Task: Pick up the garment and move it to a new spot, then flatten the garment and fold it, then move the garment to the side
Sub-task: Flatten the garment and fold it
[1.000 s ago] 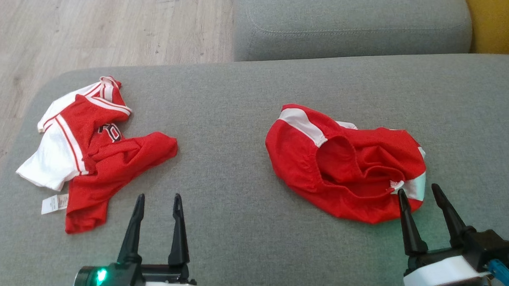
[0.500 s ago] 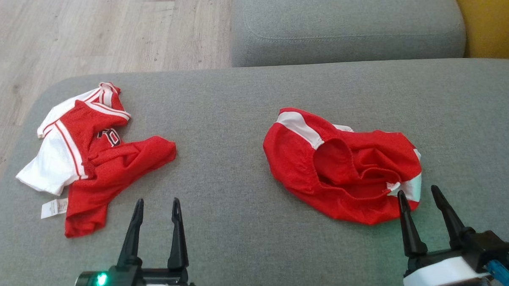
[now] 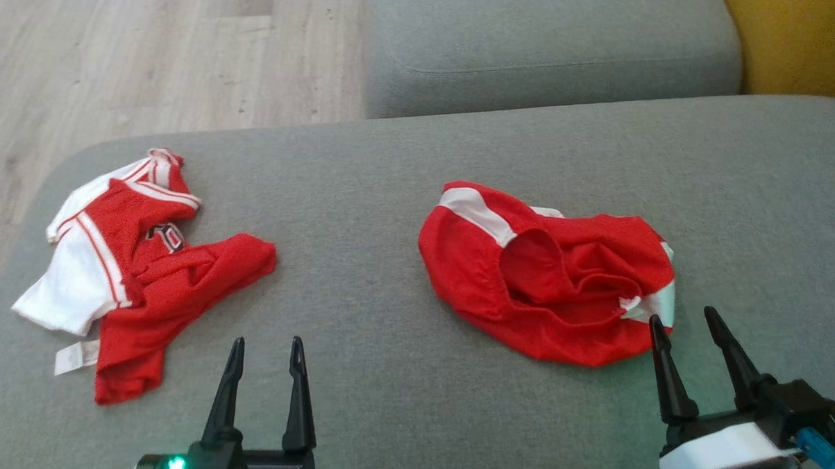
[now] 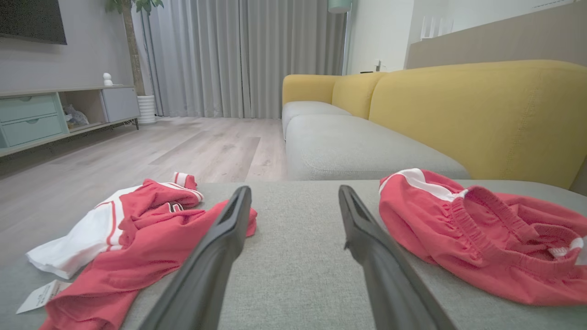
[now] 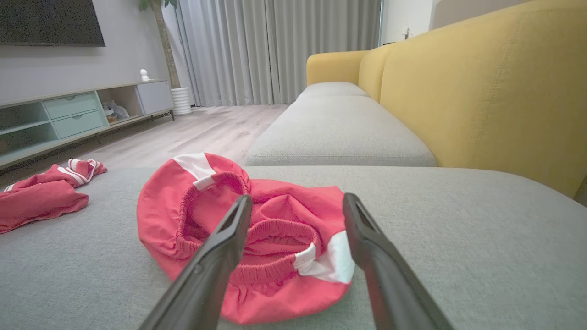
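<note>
**Figure: start of the pick-up.** Both hands are empty, with their fingers spread wide. The left hand (image 3: pixel 266 340) hovers over the bare grey seat cushion (image 3: pixel 388 180) between two garments. The right hand (image 3: pixel 681 314) points at the near right edge of the red shorts (image 3: pixel 488 280), beside their white side panel (image 3: pixel 663 301); whether it touches the cloth cannot be told.

The shorts lie crumpled right of centre on the cushion, with the waistband gaping upward. A red-and-white jersey (image 3: pixel 148 272) lies well apart at the left. The right hand's position suggests that the shorts are the garment meant.

For a sound grasp, the right hand should come down with one finger inside the elastic waistband (image 5: pixel 270 270) and one outside. Pinching that single firm edge, rather than a loose fold, should let the cloth hang free on lifting.

The head view gives the plan: how the garments are spaced, and the open cushion available as a new spot. The right wrist view adds the relief, with the ruffled waistband standing between the fingers and the yellow backrest (image 5: pixel 481 91) behind. The left wrist view adds the wooden floor (image 4: pixel 137 146) past the cushion's far edge.
</note>
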Available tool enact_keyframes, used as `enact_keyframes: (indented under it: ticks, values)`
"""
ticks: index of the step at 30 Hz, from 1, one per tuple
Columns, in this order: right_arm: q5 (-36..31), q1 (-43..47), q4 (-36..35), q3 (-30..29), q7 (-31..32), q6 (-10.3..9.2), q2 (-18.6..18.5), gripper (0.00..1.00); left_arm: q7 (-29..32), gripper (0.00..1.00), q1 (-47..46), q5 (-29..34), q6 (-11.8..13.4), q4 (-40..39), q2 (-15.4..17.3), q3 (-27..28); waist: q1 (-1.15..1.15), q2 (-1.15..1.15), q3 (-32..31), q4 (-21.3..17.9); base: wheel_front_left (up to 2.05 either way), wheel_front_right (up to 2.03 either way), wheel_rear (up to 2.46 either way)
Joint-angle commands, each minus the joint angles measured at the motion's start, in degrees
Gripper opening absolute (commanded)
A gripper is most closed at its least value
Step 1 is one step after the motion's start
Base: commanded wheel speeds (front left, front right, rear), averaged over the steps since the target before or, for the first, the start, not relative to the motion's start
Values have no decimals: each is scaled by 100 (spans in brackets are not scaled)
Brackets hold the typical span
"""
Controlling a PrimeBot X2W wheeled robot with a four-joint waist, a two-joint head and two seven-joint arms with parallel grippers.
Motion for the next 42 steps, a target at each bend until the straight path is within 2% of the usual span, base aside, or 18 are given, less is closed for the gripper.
enact_keyframes:
  ticks: [1,8,12,17,24,29,34,42]
  values:
    - [13,-95,-168,154,2,-5,-38,100,-37,100,-114,-55,56,-102,-37,143,0,0,48,-141,0,0,0]
    - [40,-189,-239,248,2,-5,-38,100,-37,100,-178,0,91,4,-37,83,0,0,191,-688,0,0,0]
    - [48,-268,-312,356,2,-5,-38,100,-37,100,-330,69,5,124,-37,-29,0,0,338,-1175,0,0,0]
    - [95,-424,-409,411,2,-5,-38,100,-37,100,-746,124,-236,481,-37,-280,0,0,625,-1767,0,0,0]
    - [222,-569,-469,410,2,-5,-38,100,-29,100,-1625,68,-670,1545,-37,-974,0,0,945,-2460,0,0,0]
    - [274,-624,-501,458,2,-5,-38,100,423,100,-2272,-76,-891,2131,-37,-1548,0,0,1101,-2864,0,0,0]
    - [373,-679,-536,529,2,-5,-38,100,959,100,-2783,-145,-874,2466,-37,-1831,0,0,1258,-3191,0,0,0]
    - [512,-728,-533,573,2,-5,-38,100,1282,100,-3370,-127,-688,2731,-36,-1920,0,0,1410,-3459,0,0,0]
